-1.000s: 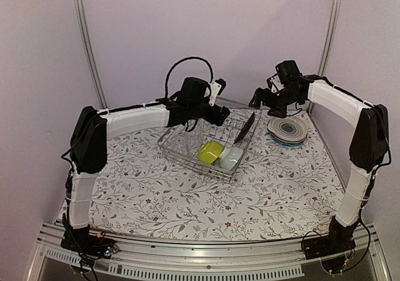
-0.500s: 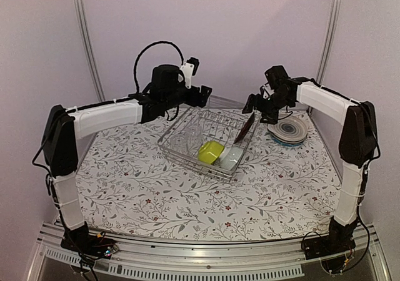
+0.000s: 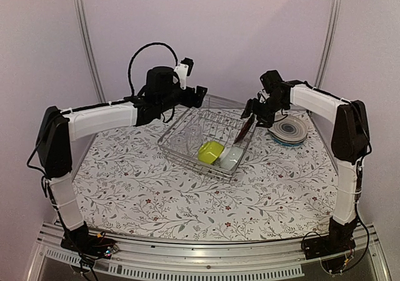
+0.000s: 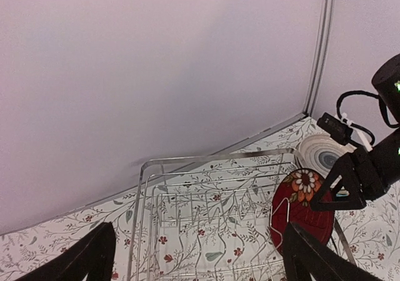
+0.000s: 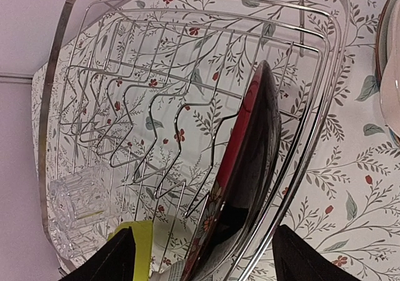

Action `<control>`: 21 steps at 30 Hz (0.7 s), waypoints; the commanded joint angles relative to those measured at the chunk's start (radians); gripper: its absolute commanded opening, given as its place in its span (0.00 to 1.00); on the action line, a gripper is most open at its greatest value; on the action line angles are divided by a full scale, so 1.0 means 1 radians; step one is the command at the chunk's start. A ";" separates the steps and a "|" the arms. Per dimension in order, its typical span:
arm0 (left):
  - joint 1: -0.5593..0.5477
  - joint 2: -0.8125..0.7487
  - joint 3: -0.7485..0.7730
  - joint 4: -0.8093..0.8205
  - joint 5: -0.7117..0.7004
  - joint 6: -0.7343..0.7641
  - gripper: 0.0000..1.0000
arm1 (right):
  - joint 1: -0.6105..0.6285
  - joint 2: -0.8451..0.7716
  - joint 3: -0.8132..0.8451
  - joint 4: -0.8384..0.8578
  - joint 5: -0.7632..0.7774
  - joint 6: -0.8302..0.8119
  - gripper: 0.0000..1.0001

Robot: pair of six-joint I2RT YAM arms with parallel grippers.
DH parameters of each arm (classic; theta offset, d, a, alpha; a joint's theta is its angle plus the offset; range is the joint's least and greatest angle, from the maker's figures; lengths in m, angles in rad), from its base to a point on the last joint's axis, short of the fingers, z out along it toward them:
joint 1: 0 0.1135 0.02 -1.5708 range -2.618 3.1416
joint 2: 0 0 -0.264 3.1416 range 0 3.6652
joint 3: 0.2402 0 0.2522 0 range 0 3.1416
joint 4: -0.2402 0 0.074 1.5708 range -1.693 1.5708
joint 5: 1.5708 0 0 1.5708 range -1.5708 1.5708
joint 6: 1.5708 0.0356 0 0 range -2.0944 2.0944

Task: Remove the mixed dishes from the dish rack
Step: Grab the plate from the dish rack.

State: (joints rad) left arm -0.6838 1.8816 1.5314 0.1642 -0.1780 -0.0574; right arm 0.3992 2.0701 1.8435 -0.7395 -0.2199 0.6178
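Note:
The silver wire dish rack [image 3: 187,148] stands mid-table. In it are an upright dark red plate [image 3: 245,127] at its right end, a yellow-green bowl [image 3: 210,151], a pale bowl [image 3: 231,158] and a clear glass [image 3: 190,137]. My right gripper [image 3: 252,110] is open just above the red plate [image 5: 250,168], whose rim lies between the two fingers in the right wrist view [image 5: 212,259]. The glass [image 5: 75,200] and the yellow-green bowl [image 5: 134,240] show there too. My left gripper [image 3: 200,94] is open and empty, raised over the rack's far left corner [image 4: 200,262].
A stack of plates [image 3: 287,130], with a blue one at the bottom, lies on the floral cloth right of the rack; it also shows in the left wrist view [image 4: 322,156]. The back wall is close behind the rack. Frame posts stand at both back corners.
My right gripper has lowered towards the dark red plate. My left gripper has lifted and pulled back left from the rack.

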 commanded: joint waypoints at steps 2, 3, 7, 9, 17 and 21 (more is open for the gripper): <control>0.016 -0.038 -0.023 0.032 -0.012 -0.012 0.93 | 0.009 0.038 0.031 0.011 -0.019 0.036 0.74; 0.017 -0.039 -0.024 0.035 -0.014 -0.013 0.93 | 0.008 0.042 0.033 0.012 -0.019 0.041 0.73; 0.017 -0.041 -0.026 0.036 -0.014 -0.011 0.93 | 0.008 0.053 0.037 0.023 -0.008 0.056 0.69; 0.017 -0.041 -0.029 0.038 -0.013 -0.010 0.93 | 0.008 0.055 0.037 0.035 -0.011 0.063 0.67; 0.021 -0.046 -0.038 0.045 -0.018 -0.009 0.93 | 0.008 0.075 0.042 0.049 -0.032 0.091 0.58; 0.021 -0.048 -0.038 0.047 -0.018 -0.009 0.93 | 0.007 0.072 0.031 0.059 -0.037 0.103 0.52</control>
State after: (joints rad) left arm -0.6788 1.8721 1.5051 0.1905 -0.1917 -0.0589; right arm 0.3992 2.1193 1.8599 -0.7002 -0.2455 0.7006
